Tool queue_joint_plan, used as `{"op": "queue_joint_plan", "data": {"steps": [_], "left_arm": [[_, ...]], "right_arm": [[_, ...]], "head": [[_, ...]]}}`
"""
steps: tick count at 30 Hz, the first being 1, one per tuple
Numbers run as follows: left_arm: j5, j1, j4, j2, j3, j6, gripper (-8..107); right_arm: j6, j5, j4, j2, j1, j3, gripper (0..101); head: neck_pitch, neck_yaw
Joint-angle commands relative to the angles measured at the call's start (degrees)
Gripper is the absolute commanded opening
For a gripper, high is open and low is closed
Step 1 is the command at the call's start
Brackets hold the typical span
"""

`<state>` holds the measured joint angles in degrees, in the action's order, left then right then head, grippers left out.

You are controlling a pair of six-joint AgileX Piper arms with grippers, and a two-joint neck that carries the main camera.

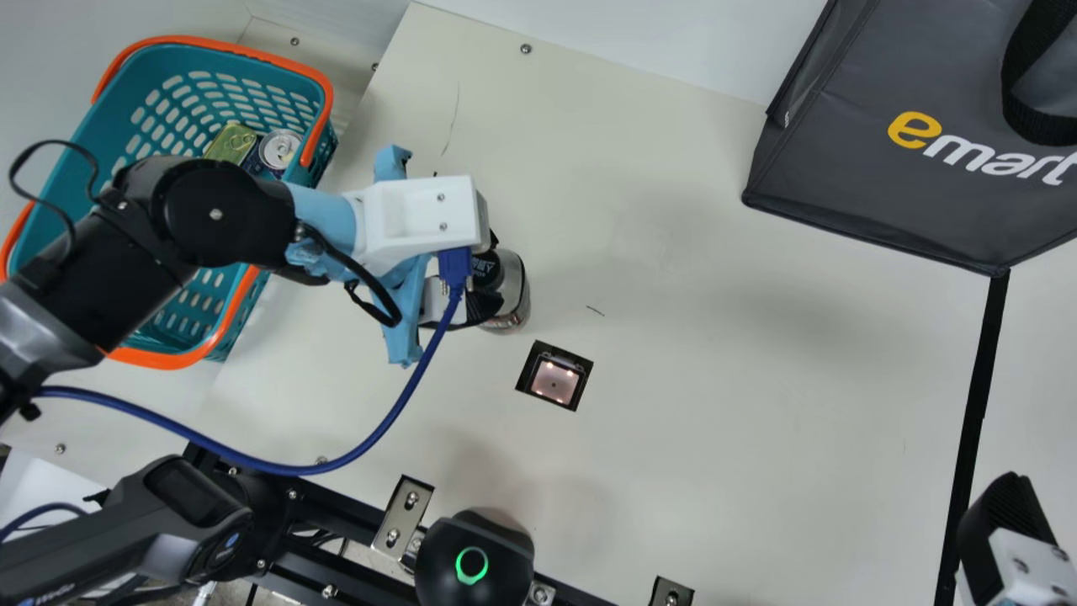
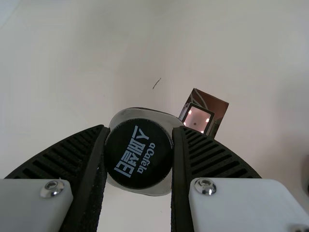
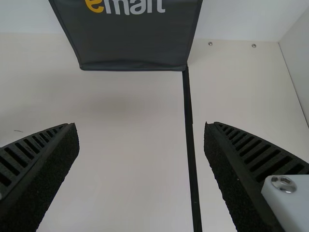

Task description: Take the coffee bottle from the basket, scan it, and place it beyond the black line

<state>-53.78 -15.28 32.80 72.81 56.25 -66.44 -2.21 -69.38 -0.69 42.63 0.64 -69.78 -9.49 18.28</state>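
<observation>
In the main view my left gripper (image 1: 481,290) is just right of the basket (image 1: 227,50), holding the coffee bottle (image 1: 515,295) up and left of the scanner window (image 1: 555,381). The left wrist view has the bottle's black cap (image 2: 139,153) pinched between both pads of my left gripper (image 2: 139,157). Part of my right gripper (image 1: 1005,530) is at the main view's lower right corner, by the black line (image 1: 976,396). Seen from the right wrist, my right gripper (image 3: 141,140) stands open with nothing between its fingers, and the black line (image 3: 189,125) runs beyond them.
Cans (image 1: 279,149) lie in the basket. A dark grey bag (image 1: 858,160) stands at the far right, at the line's far end. A handheld scanner (image 1: 126,530) and a round black device (image 1: 475,560) are along the near edge. A blue cable (image 1: 336,461) hangs from my left arm.
</observation>
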Motion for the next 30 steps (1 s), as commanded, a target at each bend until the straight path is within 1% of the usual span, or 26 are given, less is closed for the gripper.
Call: {"op": "queue_joint_plan", "data": {"steps": [1, 8, 21, 30], "left_arm": [[0.2, -0.1, 0.0, 0.1, -0.2, -0.6, 10], [0.9, -0.2, -0.1, 0.7, -0.4, -2.8, 10], [1.5, -0.5, -0.4, 3.1, 1.8, -4.3, 10], [1.5, -0.6, -0.9, 4.0, 2.0, -5.4, 10]], "right_arm": [[0.0, 0.0, 0.0, 0.0, 0.0, 0.0, 91], [0.0, 0.0, -0.1, 0.0, 0.0, 0.0, 91], [0.0, 0.0, -0.1, 0.0, 0.0, 0.0, 91], [0.0, 0.0, -0.1, 0.0, 0.0, 0.0, 91]], "head": [[1.6, 0.1], [1.6, 0.1], [1.6, 0.1], [1.6, 0.1]]}}
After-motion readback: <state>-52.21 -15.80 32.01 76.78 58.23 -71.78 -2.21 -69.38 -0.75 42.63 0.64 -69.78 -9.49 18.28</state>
